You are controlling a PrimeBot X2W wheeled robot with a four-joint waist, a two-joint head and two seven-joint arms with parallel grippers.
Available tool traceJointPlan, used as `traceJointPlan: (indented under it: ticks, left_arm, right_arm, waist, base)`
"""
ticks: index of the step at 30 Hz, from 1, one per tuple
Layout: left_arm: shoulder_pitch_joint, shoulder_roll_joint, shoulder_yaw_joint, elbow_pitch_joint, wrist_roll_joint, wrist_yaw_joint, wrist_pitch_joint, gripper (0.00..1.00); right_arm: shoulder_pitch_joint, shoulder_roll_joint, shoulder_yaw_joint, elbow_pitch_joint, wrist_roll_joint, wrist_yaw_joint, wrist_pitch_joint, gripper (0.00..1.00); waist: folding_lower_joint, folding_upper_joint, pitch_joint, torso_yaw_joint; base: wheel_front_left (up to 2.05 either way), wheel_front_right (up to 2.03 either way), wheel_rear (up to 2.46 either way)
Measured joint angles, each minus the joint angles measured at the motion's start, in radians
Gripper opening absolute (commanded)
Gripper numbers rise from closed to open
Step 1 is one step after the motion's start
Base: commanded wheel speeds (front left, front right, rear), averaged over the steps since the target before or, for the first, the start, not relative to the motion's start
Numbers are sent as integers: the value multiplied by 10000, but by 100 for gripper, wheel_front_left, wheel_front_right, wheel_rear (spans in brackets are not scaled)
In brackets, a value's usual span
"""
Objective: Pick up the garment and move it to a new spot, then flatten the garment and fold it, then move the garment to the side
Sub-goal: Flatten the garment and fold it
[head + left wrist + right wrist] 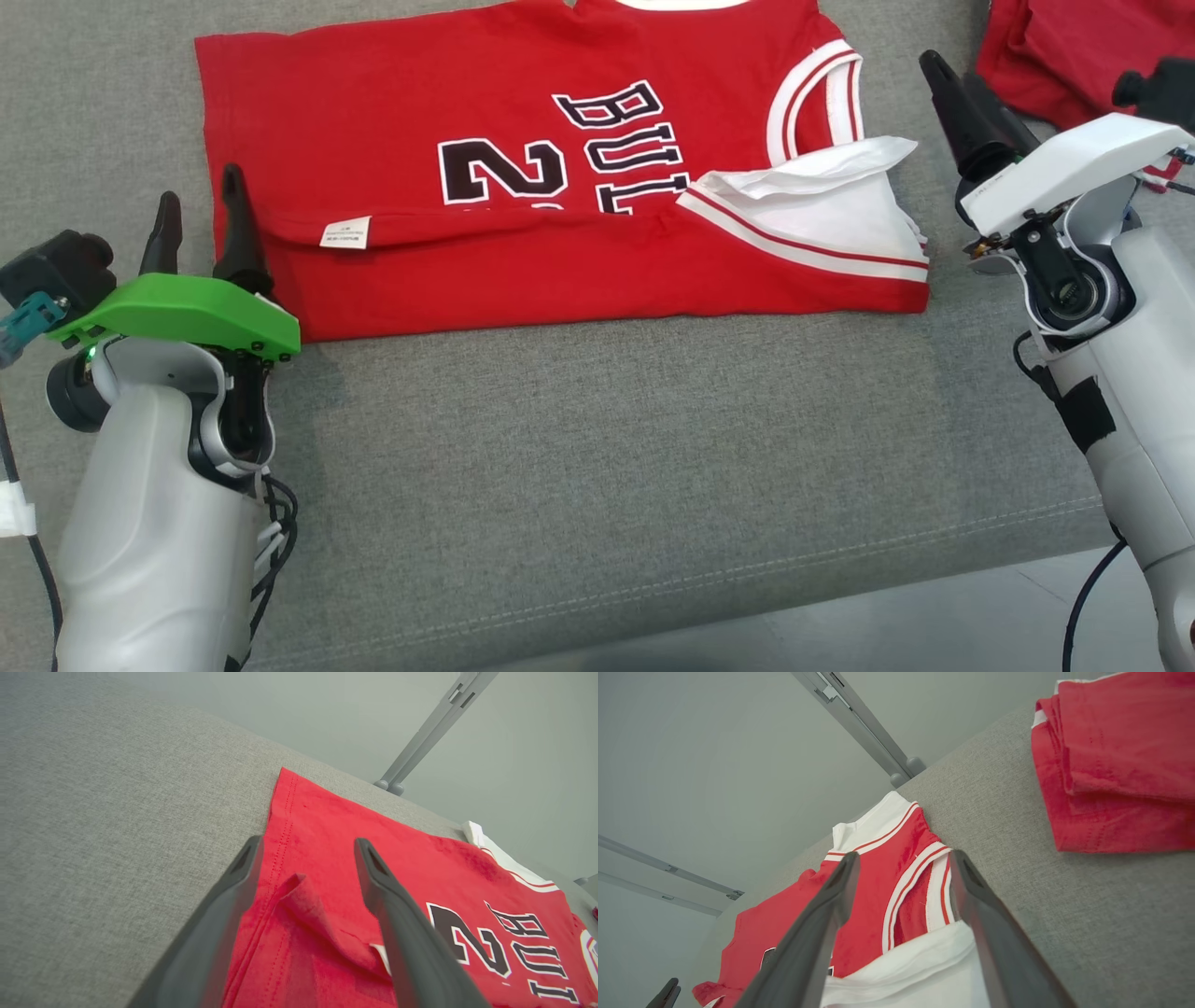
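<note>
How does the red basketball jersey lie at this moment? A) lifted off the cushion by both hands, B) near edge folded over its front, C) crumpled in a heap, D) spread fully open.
B: the jersey lies flat on the grey cushion with its near strip folded over, hiding the lower part of the number and lettering.

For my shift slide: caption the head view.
Red basketball jersey lies half-folded on grey cushion, open left gripper and open right gripper at its ends.

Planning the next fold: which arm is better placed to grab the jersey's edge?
Probably left: the left gripper, open, straddles the hem of the jersey; the right gripper stands off to its side.
</note>
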Motion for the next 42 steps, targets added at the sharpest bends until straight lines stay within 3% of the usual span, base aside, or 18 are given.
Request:
traceJointPlan:
  ticks: [7,16,35,37,39,41,42]
  left_arm:
    - [119,138,96,0,128,-192,-585,100]
    - [1659,77,21,303,-35,-387,-529,100]
    - [2269,-374,637,121,-2249,-531,732,98]
    - [2261,-376,679,96,-2399,-529,734,47]
    - [2260,-403,696,56,-2470,-529,738,29]
    - [2257,-428,700,12,-2539,-531,746,0]
    - [2257,-439,729,-25,-2614,-531,740,0]
  right_arm:
    - [65,-182,-21,153,-280,29,-709,100]
    - [1210,-249,424,50,-692,115,-1626,100]
    - [2075,29,911,-594,-623,201,-2096,100]
    - [2141,-10,894,-594,-573,201,-2105,100]
    - [2303,-50,901,-556,-489,201,-2094,100]
    - [2501,-29,957,-456,-349,201,-1975,100]
    - [2586,-6,1005,-399,-313,201,-1908,100]
  waist:
    - [0,0,-119,18]
    - [-1,0,-575,54]
    - [-1,0,-941,-273]
    - [-1,0,-922,-340]
    - [-1,0,-905,-370]
    - [-1,0,-893,-381]
    - [-1,0,-888,-383]
  base:
    - [0,0,0]
    - [0,0,0]
    - [0,0,0]
    - [0,0,0]
    - [0,0,0]
    - [0,0,0]
    - [0,0,0]
